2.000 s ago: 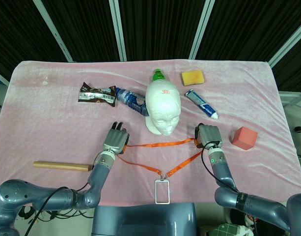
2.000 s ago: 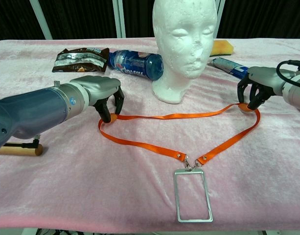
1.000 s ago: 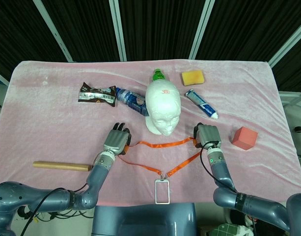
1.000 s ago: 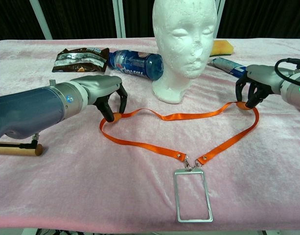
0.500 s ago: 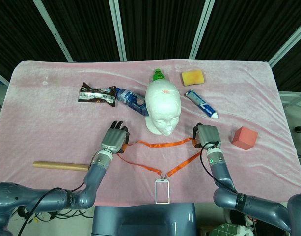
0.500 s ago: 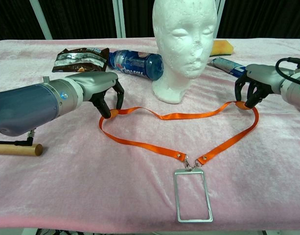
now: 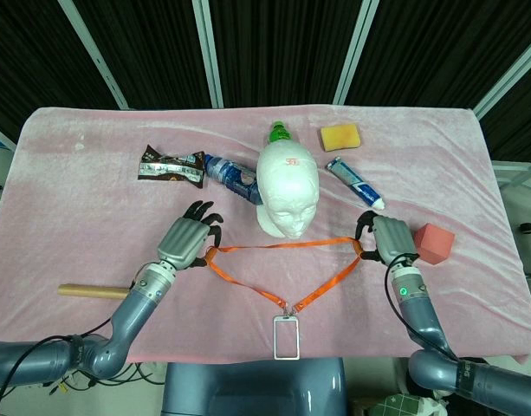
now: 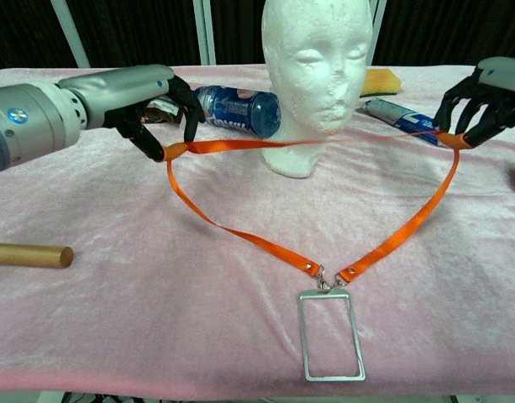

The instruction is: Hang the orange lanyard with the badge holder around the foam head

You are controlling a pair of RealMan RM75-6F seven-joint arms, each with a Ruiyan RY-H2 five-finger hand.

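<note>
With both the left hand and right hand pinching the lanyard taut between fingertips, the strap may snag the head and tip it.

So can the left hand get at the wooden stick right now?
Probably not as things stand: the left hand is pinching the orange lanyard, stretched taut to the right hand. The wooden stick lies unobstructed nearby, but the hand would have to let go first.
</note>
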